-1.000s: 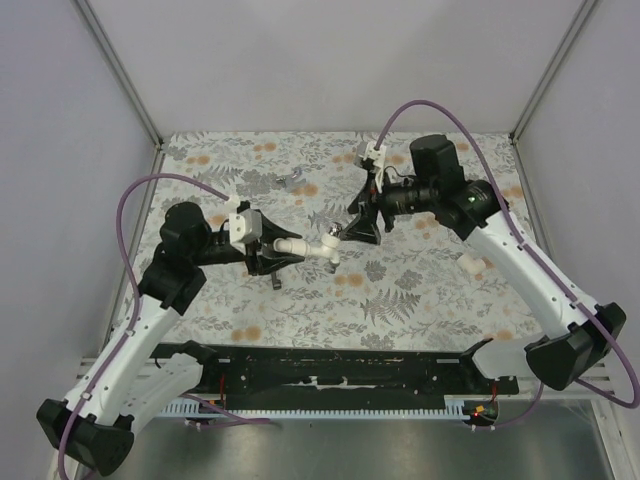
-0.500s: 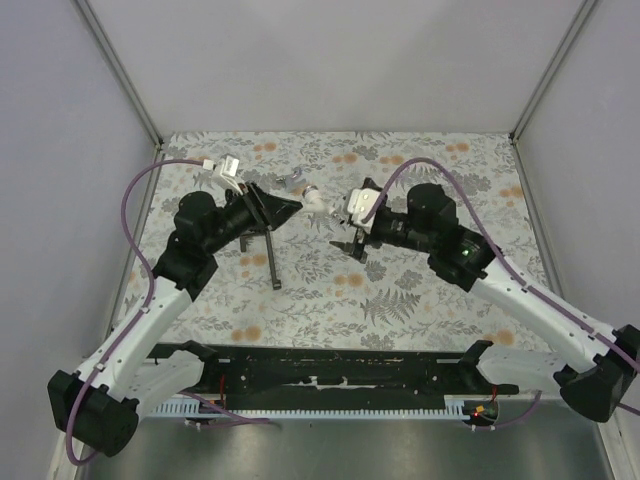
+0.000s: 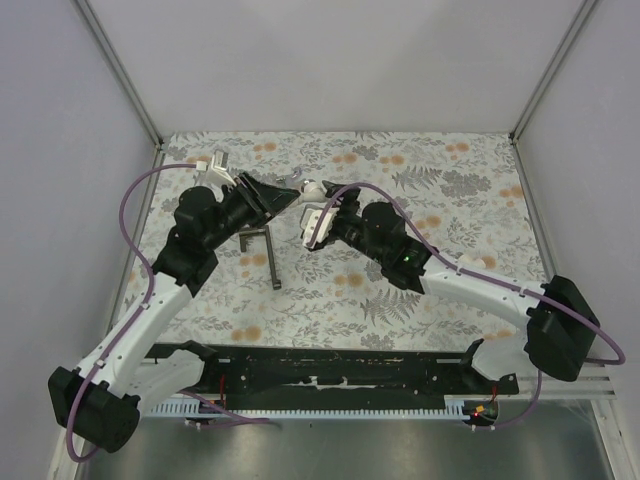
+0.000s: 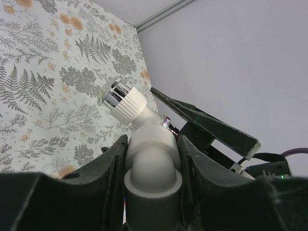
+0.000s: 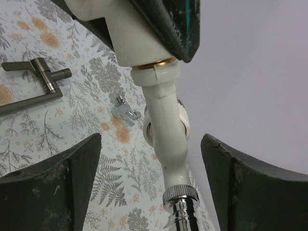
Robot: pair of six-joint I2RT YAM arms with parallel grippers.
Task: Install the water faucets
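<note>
**Right jaws release!**

We've swung the water faucet [image 4: 126, 103] to the back-left, aloft. Our left gripper [image 4: 151, 156] still pinches its white body, the right gripper [image 5: 153, 159] now spread wide either side. A regrip for tightening, we reckon.

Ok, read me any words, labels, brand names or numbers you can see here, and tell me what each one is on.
No readable text in any view.
white faucet: no marking shows.
dark T-shaped tool: too small to tell.
tablecloth: only ferns and flowers, no writing.
</note>
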